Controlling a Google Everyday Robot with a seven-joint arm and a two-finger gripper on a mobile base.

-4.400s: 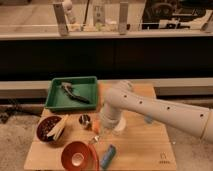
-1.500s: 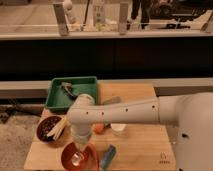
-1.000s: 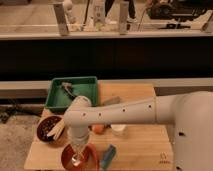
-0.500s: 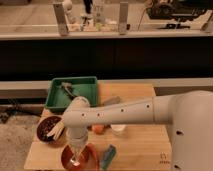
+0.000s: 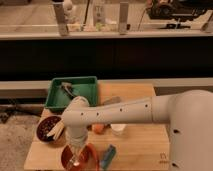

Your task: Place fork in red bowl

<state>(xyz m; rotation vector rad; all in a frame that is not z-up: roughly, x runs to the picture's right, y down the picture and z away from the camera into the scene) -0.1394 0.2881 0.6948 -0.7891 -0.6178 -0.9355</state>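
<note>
- Fork (image 5: 76,159) shows only as a pale thin streak inside the red bowl (image 5: 90,153), directly beneath the gripper; how it lies cannot be made out.
- Red bowl sits at the front edge of the wooden table (image 5: 145,146), towards the front-left corner, its coppery inside catching the light.
- Gripper (image 5: 75,149) hangs right over the bowl's opening, pointing straight down, its tip at about rim level.
- Holding the fork or free of it? Cannot tell from this angle; the tip blurs into the bowl's sheen.
- White arm (image 5: 131,112) reaches in from the right side, crossing the middle of the table and bending down at the wrist above the bowl.
- Just beside the bowl, on its right, a blue object (image 5: 107,156) lies at the front edge, close to the rim or touching it.
- Behind the bowl, an orange item (image 5: 99,128) peeks out under the arm, and a small white cup (image 5: 118,129) stands next to it, near the table's middle.
- Over at the left edge, a dark maroon bowl (image 5: 45,131) holds pale sticks (image 5: 57,131).
- At the back-left corner, a green tray (image 5: 74,79) carries a dark utensil (image 5: 68,90).
- A grey object (image 5: 112,101) lies just right of the tray, partly hidden by the arm.
</note>
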